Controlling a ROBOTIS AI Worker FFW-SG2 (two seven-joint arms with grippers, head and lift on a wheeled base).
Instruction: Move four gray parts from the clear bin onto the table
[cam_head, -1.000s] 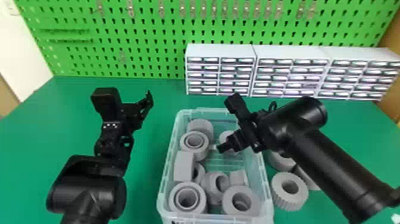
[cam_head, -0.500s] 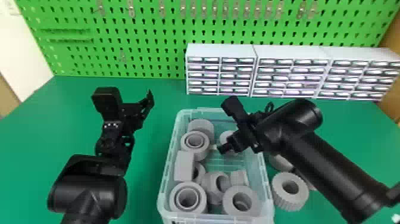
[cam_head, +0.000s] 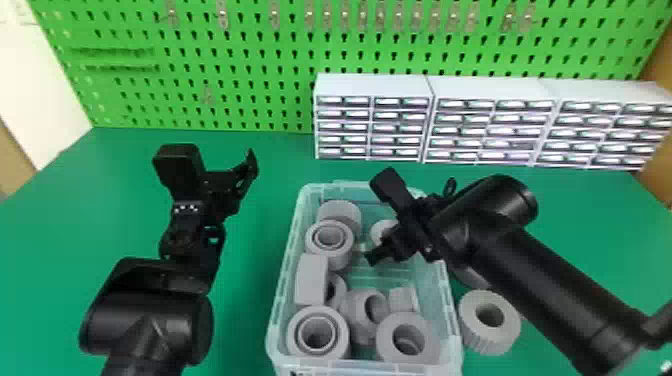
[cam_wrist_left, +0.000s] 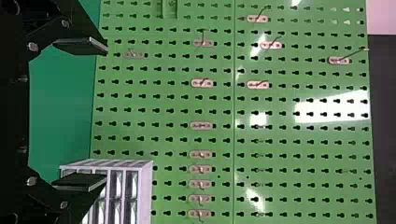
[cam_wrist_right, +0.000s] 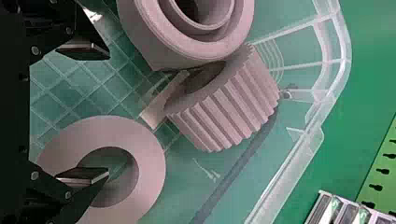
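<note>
Right gripper (cam_head: 378, 254) lowered, gray part (cam_wrist_right: 152, 161) beneath

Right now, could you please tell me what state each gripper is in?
Left gripper: open, holding nothing.
Right gripper: open, jaws apart over the clear bin.

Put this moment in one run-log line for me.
right gripper: open, over clear bin | left gripper: open, left of bin | inside bin: several gray parts | on table, right of bin: ribbed gray part
</note>
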